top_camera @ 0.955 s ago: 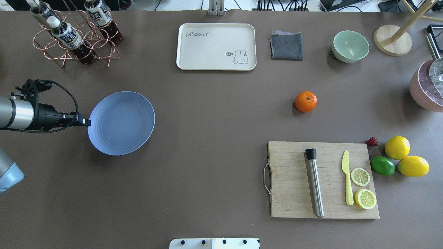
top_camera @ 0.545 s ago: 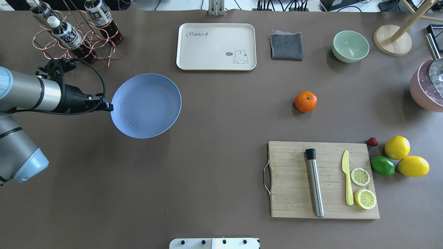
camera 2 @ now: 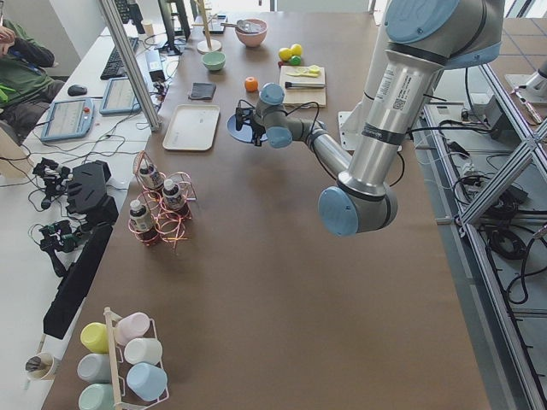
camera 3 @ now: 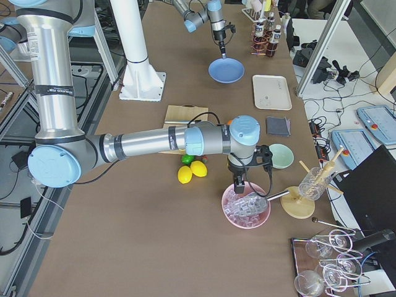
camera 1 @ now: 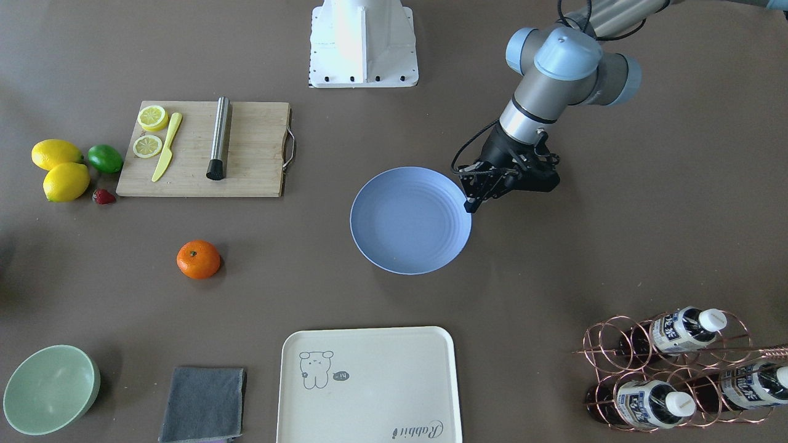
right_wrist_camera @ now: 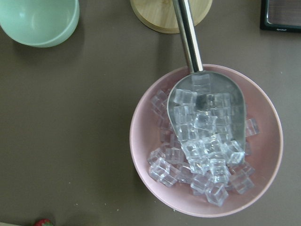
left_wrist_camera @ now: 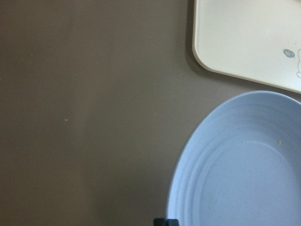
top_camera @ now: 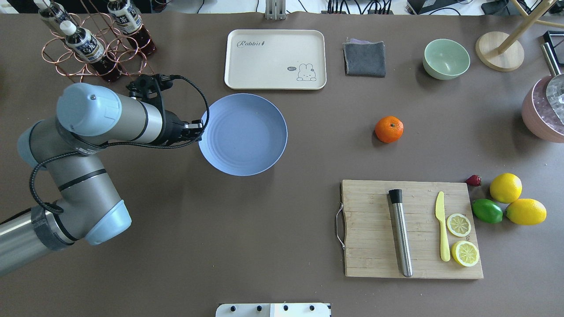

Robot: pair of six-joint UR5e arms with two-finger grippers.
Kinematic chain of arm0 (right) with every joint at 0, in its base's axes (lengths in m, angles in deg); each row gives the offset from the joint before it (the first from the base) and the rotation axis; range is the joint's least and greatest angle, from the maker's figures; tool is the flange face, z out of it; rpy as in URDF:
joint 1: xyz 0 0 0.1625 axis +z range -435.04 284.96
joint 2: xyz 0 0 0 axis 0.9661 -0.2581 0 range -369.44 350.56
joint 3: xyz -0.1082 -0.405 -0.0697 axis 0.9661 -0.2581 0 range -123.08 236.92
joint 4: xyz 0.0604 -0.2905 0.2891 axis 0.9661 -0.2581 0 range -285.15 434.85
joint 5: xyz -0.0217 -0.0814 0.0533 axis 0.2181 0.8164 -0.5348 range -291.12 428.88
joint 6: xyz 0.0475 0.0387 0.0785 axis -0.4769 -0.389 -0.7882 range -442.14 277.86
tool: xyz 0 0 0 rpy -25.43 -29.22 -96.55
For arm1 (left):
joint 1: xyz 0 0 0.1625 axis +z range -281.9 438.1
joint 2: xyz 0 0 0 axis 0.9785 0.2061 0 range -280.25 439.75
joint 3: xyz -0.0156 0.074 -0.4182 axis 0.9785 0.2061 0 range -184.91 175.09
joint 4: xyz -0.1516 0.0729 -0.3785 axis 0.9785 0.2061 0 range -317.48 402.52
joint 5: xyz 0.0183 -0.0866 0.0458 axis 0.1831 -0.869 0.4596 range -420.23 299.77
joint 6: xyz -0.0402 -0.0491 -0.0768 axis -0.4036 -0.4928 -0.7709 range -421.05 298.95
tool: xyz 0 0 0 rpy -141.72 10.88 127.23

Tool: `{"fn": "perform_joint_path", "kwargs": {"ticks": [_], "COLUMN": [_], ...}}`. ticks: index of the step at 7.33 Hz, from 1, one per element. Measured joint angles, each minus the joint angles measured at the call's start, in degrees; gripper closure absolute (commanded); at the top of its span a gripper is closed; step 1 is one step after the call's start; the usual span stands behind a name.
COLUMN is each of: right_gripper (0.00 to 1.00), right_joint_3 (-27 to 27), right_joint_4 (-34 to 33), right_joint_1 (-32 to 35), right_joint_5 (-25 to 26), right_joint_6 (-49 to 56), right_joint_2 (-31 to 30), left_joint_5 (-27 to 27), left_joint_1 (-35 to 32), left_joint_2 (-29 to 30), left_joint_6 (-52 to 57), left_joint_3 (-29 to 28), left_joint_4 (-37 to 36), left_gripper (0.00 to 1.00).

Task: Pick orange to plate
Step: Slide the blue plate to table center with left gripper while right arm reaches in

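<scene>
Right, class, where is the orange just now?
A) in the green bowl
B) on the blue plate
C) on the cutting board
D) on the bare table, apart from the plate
D: the orange lies on the table, well apart from the empty plate whose rim the left pincer grips.

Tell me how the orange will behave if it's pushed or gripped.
The orange is round and sits free on the flat table, so a push would probably roll it. Its skin looks slightly glossy, so an off-centre pinch might slip.
</scene>
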Motion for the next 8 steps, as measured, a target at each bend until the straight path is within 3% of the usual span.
{"fn": "perform_joint_path", "kwargs": {"ticks": [4,7,8], "right_gripper": [0.00,0.00,0.00], "right_joint_3": [3.1,3.1,3.0], "right_joint_4": [0.0,0.1,0.1], "right_joint_1": [-14.8,-21.7,-22.6], "right_joint_5": [1.6,5.3,5.7], "right_joint_6": [-26.5,-35.0,-35.5], "right_joint_2": [11.0,16.0,16.5], "left_joint_5": [5.8,9.0,9.3], "left_joint_1": [6.7,10.5,10.8], "left_joint_2": [2.1,4.6,5.8], "left_joint_6": [-3.7,-6.5,-7.2], "left_joint_3": [-0.4,-2.6,-3.8], "left_joint_4": [-1.2,-1.1,-1.0], "left_gripper": [1.00,1.00,0.89]}}
